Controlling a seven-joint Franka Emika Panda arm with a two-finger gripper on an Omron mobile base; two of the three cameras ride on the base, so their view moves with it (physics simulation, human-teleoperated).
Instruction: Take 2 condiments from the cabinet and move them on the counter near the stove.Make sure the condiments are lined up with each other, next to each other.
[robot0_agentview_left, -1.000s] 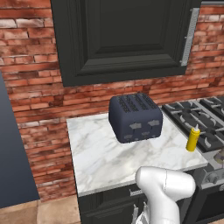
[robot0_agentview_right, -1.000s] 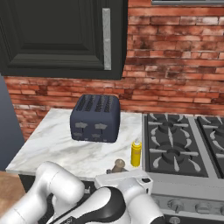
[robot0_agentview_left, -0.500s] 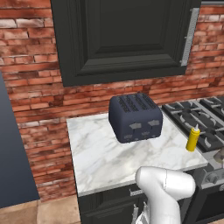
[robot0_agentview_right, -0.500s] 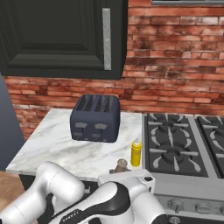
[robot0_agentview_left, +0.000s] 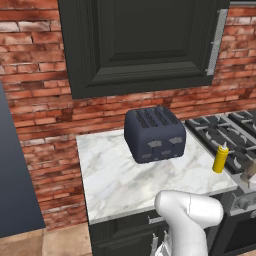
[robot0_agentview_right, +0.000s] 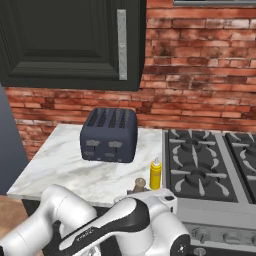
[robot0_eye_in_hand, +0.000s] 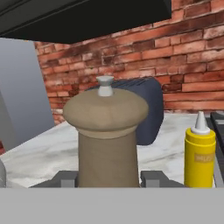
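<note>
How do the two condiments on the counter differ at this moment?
The yellow squeeze bottle is slim with a white pointed nozzle; the tan shaker jar is stout with a knobbed top. The bottle stands free; the jar sits between the end effector fingers. Both are upright, side by side near the stove.

Tabletop: polished white marble, grey-veined. Shaker jar: matt tan wood, small metal knob; squeeze bottle: smooth yellow plastic. Toaster: matt blue-grey; wall: rough red brick.
</note>
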